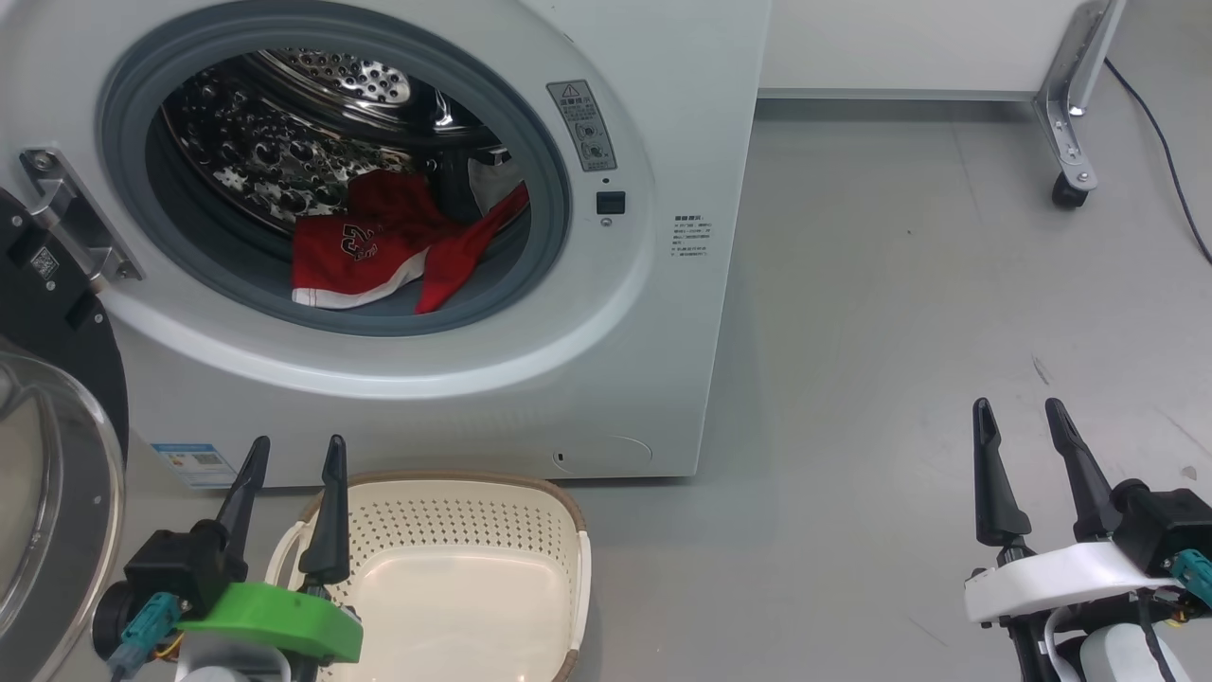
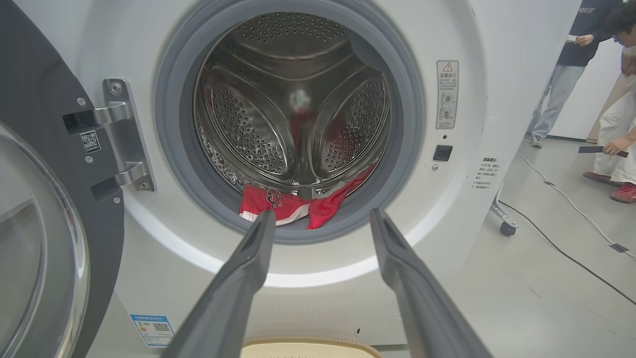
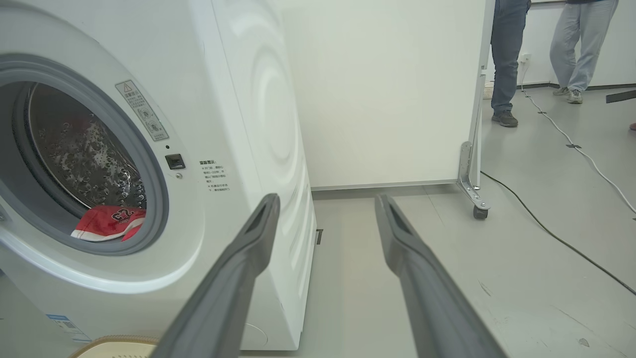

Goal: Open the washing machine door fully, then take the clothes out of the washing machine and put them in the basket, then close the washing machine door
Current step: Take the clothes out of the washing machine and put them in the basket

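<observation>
Washing machine (image 1: 644,360): white front-loader standing on a grey floor (image 1: 900,313), its opening uncovered. The washing machine door (image 1: 47,455) is swung out to the machine's left on a metal hinge (image 1: 71,213), black rim and clear glass bowl facing the robot.

Clothes (image 1: 379,251): red garments with white trim lie at the front bottom of the perforated steel drum (image 1: 284,123), just behind the grey gasket (image 1: 123,142). One red strip trails towards the lower lip of the opening (a printed number shows on the largest piece). Nothing touches them.

Basket (image 1: 454,521): cream perforated plastic with a brown rim, on the floor directly in front of the machine, below the opening. No garment lies in the part that shows.

Left gripper (image 1: 298,440): fingers spread wide and holding nothing, poised over the basket's left edge and pointing at the opening. In the left wrist view the fingertips frame the clothes but are apart from them.

Right gripper (image 1: 1018,404): fingers likewise spread wide with nothing between them, over bare floor well to the right of the machine.

Surroundings: a blue label (image 1: 194,464) at the machine's lower left corner; a white partition on castors (image 3: 387,89) behind it; a black cable (image 3: 556,238) on the floor; people's legs (image 3: 504,54) in the background.
</observation>
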You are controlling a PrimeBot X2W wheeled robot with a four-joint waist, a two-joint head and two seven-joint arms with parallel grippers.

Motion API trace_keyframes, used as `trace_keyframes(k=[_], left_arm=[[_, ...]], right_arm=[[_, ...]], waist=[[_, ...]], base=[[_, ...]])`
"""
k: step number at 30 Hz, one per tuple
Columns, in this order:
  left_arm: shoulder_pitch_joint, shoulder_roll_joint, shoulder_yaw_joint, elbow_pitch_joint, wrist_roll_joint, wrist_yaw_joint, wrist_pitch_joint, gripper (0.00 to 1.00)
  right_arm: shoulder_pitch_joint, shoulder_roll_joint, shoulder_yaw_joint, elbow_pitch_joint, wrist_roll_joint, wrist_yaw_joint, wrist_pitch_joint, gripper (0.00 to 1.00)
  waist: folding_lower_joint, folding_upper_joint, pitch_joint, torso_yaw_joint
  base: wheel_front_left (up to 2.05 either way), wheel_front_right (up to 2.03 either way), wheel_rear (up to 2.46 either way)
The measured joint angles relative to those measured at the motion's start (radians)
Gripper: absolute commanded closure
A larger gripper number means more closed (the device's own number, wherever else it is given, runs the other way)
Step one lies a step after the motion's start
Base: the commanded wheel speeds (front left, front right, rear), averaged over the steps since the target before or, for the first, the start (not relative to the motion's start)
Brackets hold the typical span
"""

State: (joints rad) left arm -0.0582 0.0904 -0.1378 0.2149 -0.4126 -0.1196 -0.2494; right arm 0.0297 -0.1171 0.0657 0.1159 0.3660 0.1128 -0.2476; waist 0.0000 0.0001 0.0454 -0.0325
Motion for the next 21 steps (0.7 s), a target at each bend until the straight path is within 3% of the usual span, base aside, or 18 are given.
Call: trace_keyframes(k=[21], left_arm=[[0.000, 0.000, 0.000, -0.002, 0.010, 0.000, 0.000, 0.00]], right_arm=[[0.000, 0.003, -0.002, 0.000, -0.002, 0.000, 0.000, 0.00]], waist=[[0.0000, 0.0000, 0.002, -0.006]], base=[[0.05, -0.05, 0.00]])
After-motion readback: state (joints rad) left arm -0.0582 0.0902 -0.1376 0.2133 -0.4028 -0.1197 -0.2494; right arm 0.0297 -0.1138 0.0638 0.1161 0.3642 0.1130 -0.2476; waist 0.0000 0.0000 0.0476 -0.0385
